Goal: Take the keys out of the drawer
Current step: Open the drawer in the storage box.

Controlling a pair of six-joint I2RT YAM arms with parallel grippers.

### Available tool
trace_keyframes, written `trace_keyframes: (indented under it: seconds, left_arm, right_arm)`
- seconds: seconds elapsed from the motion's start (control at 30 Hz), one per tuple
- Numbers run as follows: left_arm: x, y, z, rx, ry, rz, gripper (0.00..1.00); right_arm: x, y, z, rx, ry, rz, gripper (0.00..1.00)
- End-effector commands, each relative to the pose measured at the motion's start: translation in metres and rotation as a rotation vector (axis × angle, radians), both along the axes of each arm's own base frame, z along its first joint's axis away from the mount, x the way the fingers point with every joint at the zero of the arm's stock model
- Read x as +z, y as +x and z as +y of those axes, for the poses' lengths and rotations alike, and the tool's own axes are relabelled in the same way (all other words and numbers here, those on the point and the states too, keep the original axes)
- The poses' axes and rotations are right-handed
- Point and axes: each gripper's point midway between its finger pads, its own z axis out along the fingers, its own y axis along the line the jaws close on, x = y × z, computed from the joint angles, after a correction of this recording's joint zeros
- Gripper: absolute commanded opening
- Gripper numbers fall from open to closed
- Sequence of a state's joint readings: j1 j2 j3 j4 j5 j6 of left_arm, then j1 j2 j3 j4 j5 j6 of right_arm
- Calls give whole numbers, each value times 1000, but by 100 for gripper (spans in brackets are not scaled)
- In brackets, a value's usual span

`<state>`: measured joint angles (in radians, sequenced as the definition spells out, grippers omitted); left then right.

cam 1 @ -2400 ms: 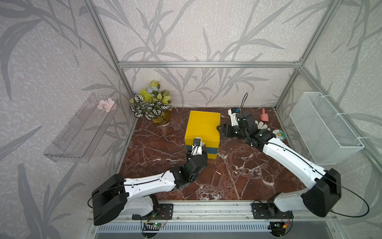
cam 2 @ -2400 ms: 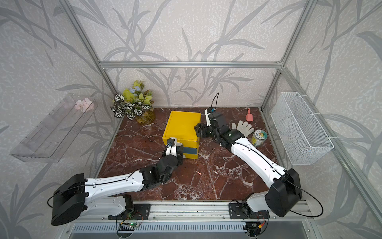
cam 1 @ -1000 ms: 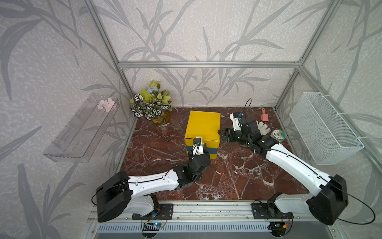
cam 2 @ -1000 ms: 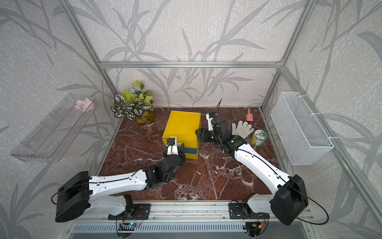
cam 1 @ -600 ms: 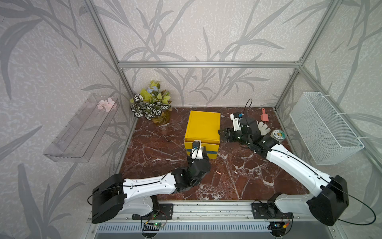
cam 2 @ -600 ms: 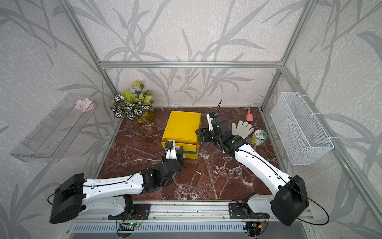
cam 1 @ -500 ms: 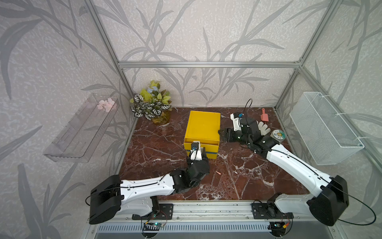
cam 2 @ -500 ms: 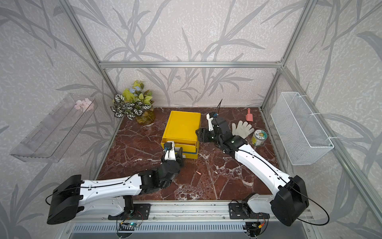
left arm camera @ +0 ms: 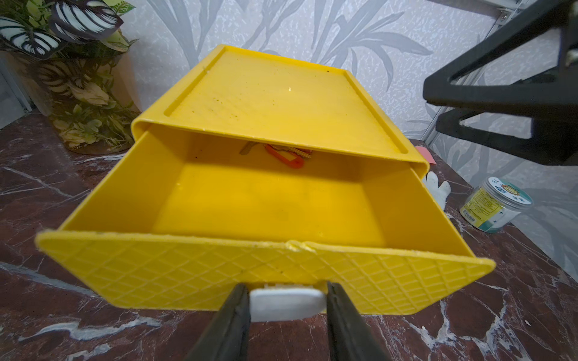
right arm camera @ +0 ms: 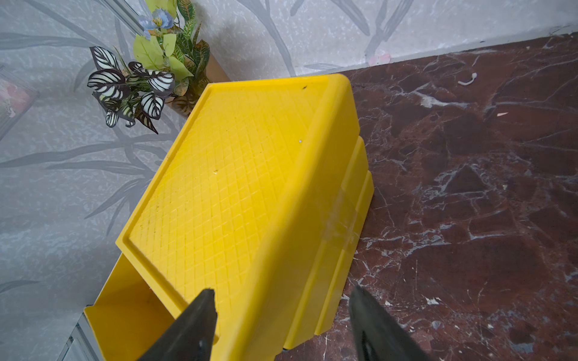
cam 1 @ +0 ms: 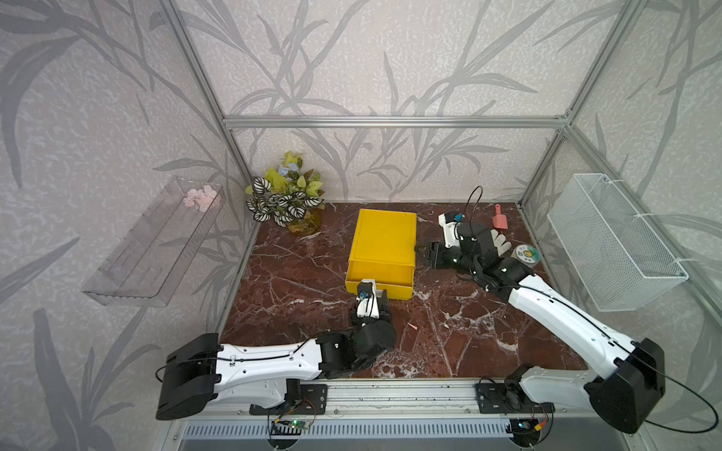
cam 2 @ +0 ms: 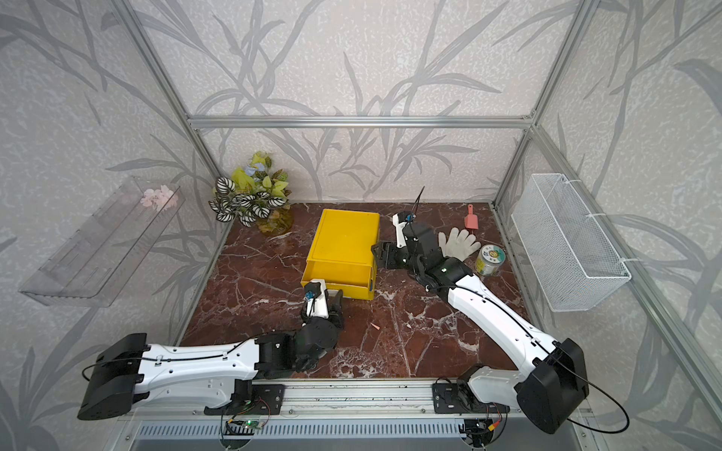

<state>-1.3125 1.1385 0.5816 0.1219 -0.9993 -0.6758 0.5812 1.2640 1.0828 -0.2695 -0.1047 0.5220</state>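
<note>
Fingers (left arm camera: 237,315) of left gripper (cam 1: 378,298), mid-frame in a top view, clamp drawer handle (left arm camera: 286,304). Right gripper (right arm camera: 281,290) spread wide beside yellow cabinet (right arm camera: 234,187). Keys (left arm camera: 283,156) at rear of drawer (left arm camera: 266,203).

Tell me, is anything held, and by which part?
Left jaws pinch the small white handle of the yellow plastic drawer. Right jaws stand open beside the yellow case, holding nothing.

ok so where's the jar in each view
top view: jar near the right wall, by the glove
top view: jar beside the glove, same wall
left wrist: jar on the floor right of the glove
right wrist: not in it
shared landmark: yellow box, in all four
</note>
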Motion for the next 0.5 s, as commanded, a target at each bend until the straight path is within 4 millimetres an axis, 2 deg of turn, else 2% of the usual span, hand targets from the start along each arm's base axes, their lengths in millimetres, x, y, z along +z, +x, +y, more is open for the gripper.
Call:
trace_keyframes:
  seconds: [0.0,0.47]
  left_arm:
    - [-1,-4,13,44,16,-16,41]
    - [0,-22,15,31,3,-30,41]
  right_arm:
    - [6,-7,-1,1,-2,-11,70]
    - [8,-15,4,12,-25,-14,70]
